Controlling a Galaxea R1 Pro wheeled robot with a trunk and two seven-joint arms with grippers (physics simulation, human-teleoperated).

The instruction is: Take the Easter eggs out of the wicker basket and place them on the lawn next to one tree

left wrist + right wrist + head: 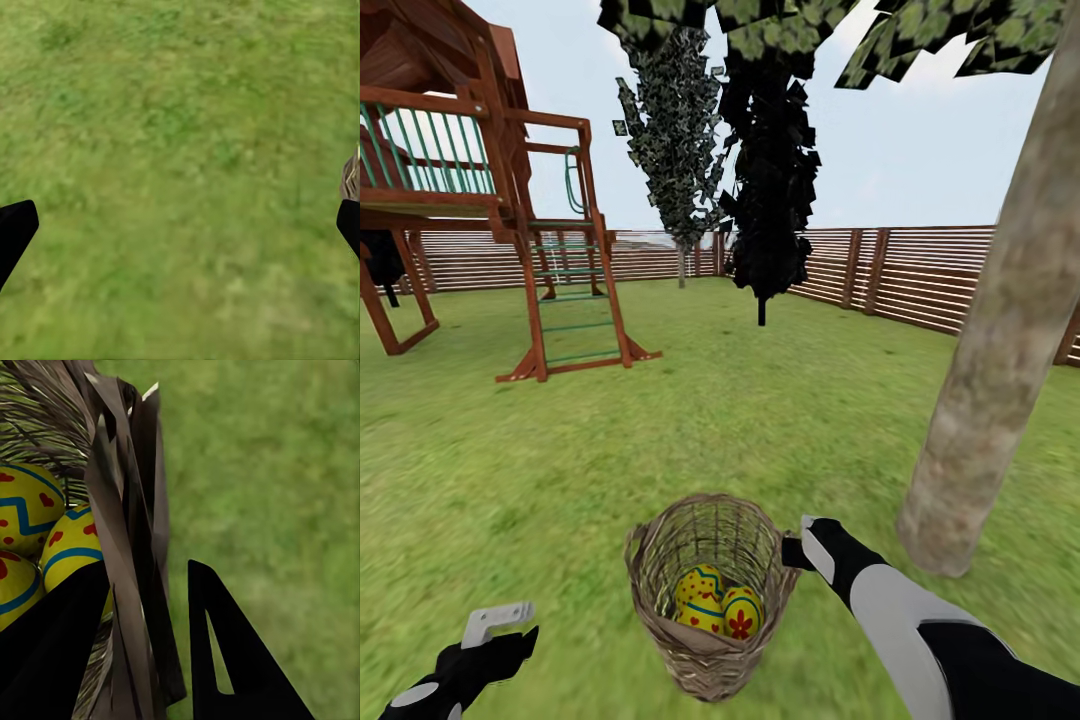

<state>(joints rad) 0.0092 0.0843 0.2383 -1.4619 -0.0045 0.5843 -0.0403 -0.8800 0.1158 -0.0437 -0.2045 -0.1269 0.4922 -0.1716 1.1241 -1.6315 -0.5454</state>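
The wicker basket (705, 655) is held up off the lawn (760, 420) just in front of me. Three yellow Easter eggs with blue zigzags and red marks lie inside it: one (700, 583), another (742, 612), the third (698, 617). My right gripper (792, 550) is at the basket's right rim. In the right wrist view its fingers (225, 660) straddle the basket wall (135, 585), one inside by the eggs (75, 547) and one outside, shut on the wall. To the basket's left, my left gripper (500, 625) hangs open over bare grass. The tree (1000, 340) rises just right of the basket.
A wooden playset (480, 190) stands at the back left. A dark thin tree (765, 180) and a grey-green columnar tree (675, 150) stand in front of the slatted fence (900, 270). Open grass lies between the basket and the trunk's foot (935, 540).
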